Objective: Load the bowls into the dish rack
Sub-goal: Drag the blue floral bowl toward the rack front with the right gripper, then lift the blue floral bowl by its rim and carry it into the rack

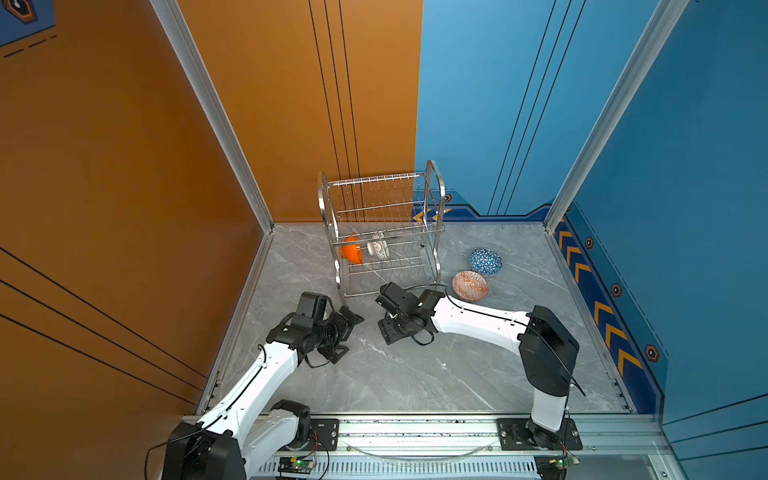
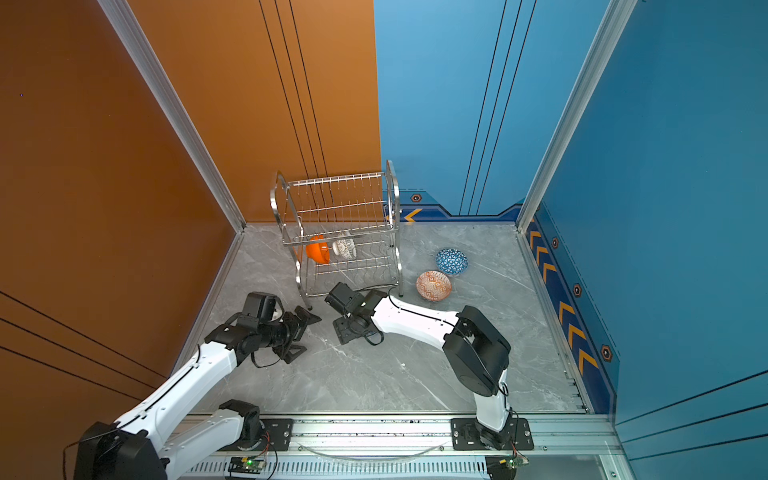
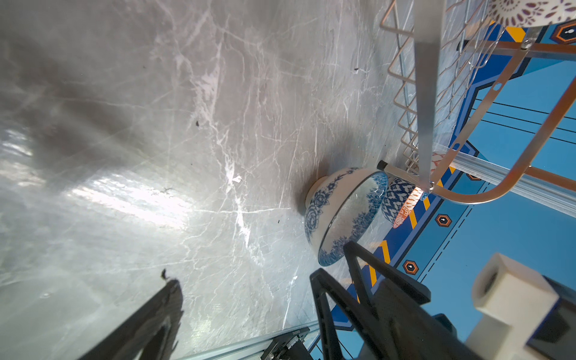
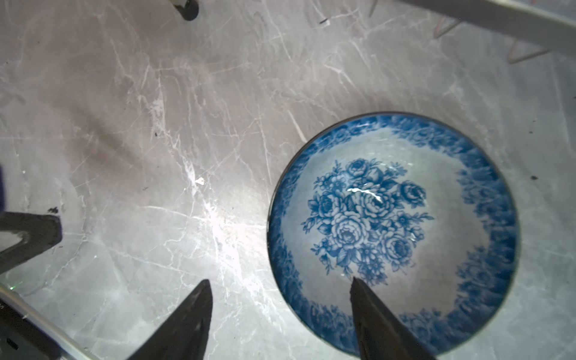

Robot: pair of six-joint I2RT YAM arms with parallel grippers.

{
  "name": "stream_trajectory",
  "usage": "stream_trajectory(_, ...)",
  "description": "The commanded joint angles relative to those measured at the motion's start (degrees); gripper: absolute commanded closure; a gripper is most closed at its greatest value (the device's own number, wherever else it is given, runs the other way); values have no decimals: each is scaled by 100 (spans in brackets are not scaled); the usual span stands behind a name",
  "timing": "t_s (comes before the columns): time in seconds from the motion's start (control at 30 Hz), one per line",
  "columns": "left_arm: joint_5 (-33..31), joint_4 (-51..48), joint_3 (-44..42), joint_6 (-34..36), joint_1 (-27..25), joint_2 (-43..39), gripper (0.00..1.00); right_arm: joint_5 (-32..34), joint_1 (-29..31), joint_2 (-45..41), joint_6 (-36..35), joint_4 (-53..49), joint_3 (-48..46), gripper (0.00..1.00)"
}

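Your right gripper (image 4: pixel 279 280), jaws parted, straddles the rim of the floral bowl (image 4: pixel 392 233), upright on the table (image 4: pixel 124 124). Your left gripper (image 1: pixel 349 338) gapes wide, empty, at 9 o'clock. The dish rack (image 1: pixel 382 232) stands at 12 o'clock, orange bowl (image 1: pixel 351 249) and white petal-patterned bowl (image 1: pixel 379 246) already inside. Likely step: picking bowl 3. Next, close on the rim, lift, tilt it into a free slot.
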Motion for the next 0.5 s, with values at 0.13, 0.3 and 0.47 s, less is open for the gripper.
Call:
stream_trajectory(0.13,45,-57,84,86,9,-62,2,257,90,535,-218,-432,152,38)
stream_trajectory(0.3,104,-58,-75,-3,143,-268,2,485,134,819,-383,-540,391,52)
stream_trajectory(0.47,163,-76,-205,-64,244,-466,2,511,126,976,-488,-621,595,71)
